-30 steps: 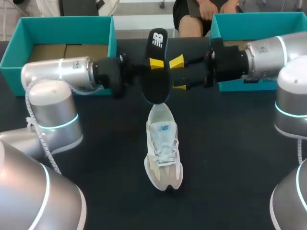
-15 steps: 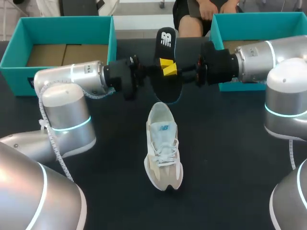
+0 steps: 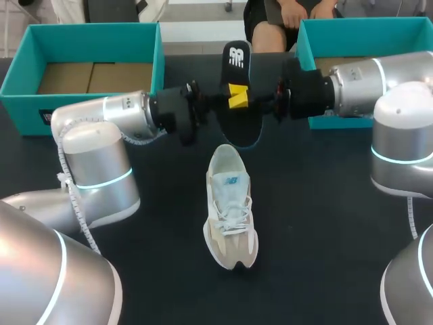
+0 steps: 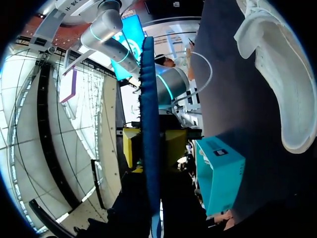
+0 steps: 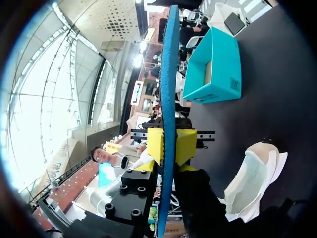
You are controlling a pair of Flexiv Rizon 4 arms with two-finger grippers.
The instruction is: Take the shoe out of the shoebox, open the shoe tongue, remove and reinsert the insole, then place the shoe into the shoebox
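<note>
Two grippers meet on one thing, the dark insole (image 3: 235,64), which is held in the air at the upper middle of the head view, with its lower end close over the heel of the white shoe (image 3: 230,217). The left gripper (image 4: 152,148) pinches it narrowly, one yellow tip on each face, and the right gripper (image 5: 171,146) is clamped on it the same way from the opposite side. I judge this double hold serves a handover or a steadier aim toward the shoe opening. The shoe lies on the black table (image 3: 325,223), toe toward the lower edge, outside both boxes — the teal shoebox (image 3: 88,30) at upper left and the second shoebox (image 3: 358,26) at upper right.
</note>
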